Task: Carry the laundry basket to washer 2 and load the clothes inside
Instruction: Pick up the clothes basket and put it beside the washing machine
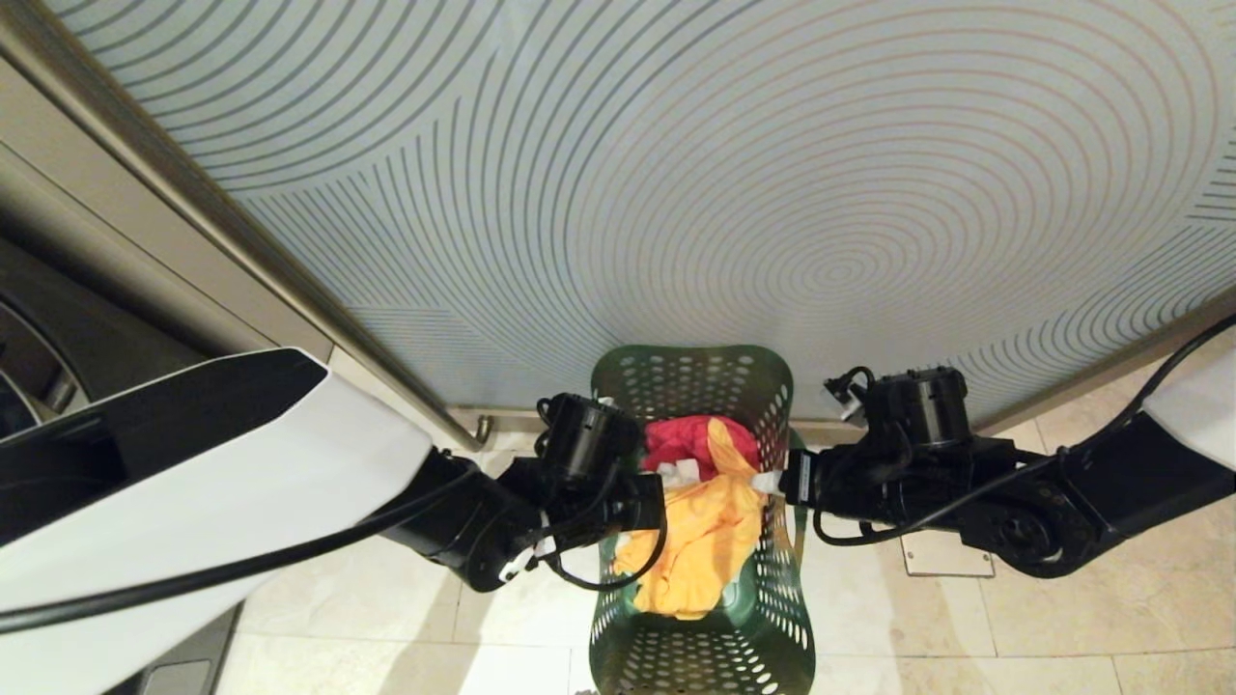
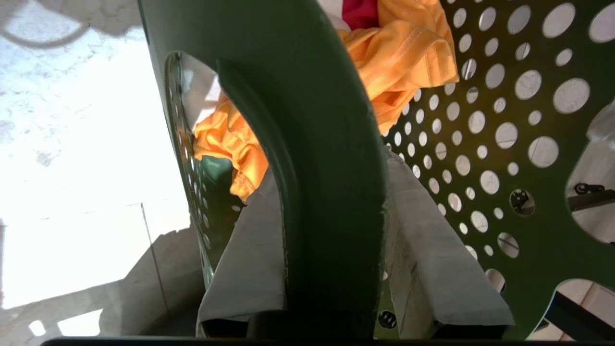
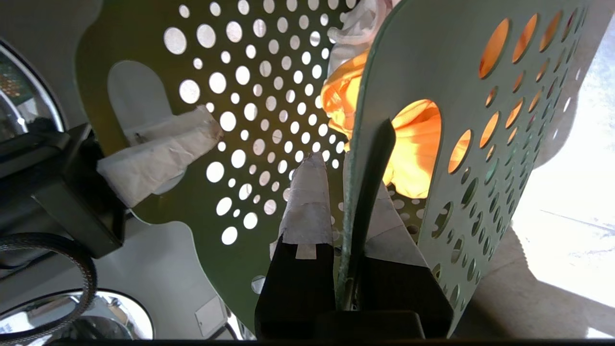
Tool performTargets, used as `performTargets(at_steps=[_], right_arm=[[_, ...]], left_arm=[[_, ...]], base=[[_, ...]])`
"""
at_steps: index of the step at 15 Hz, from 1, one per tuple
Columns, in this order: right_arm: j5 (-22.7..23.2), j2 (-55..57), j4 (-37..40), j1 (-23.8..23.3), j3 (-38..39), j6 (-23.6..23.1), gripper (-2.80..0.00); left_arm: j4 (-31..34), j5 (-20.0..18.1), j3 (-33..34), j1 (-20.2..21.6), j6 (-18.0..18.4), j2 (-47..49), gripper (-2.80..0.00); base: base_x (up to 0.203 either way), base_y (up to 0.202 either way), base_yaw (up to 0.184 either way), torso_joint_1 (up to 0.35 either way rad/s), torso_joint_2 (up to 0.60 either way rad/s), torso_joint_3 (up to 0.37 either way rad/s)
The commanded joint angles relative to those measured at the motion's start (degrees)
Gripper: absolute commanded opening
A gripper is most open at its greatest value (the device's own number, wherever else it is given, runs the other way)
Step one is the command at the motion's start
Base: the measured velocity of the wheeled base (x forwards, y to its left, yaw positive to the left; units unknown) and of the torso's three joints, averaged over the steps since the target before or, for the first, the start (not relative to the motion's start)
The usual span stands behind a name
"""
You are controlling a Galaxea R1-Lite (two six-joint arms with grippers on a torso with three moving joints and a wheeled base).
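The dark green laundry basket is held between my two grippers over the tiled floor. My left gripper is shut on its left handle rim, with one taped finger on each side. On the opposite wall my right gripper is shut beside the handle cutout, and its taped fingers pinch the edge. Inside lie the clothes: a yellow-orange garment, a red one and a bit of white. Washer 2's label is out of view.
A frosted glass wall with curved lines stands right behind the basket, with a metal frame along its left edge. A chrome-rimmed round washer door shows to the left, without a number. A metal floor plate lies under my right arm.
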Motion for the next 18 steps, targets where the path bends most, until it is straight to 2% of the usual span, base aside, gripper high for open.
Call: performTargets(at_steps=[1,7,18], right_arm=[[0.15,-1.65,-0.22,0.47,0.38,0.19,-2.80],[0.06,-2.87,-0.22,1.60,0.69,0.19,-2.80],[0.06,-6.20,-0.02,3.79,1.93,0.19,-2.80]], left_arm=[[-0.23,0.03,0.65,-0.41,-0.21,-1.44,-2.80],[-0.26,0.03,2.30,-1.82,-0.21,-2.86,-2.80],[0.00,-0.24,4.12,-3.69,-0.12,-7.79,-2.80]], base=[[0.000,0.000,0.000,0.000,0.00,0.000],[0.000,0.000,0.000,0.000,0.00,0.027],[0.000,0.000,0.000,0.002,0.00,0.194]])
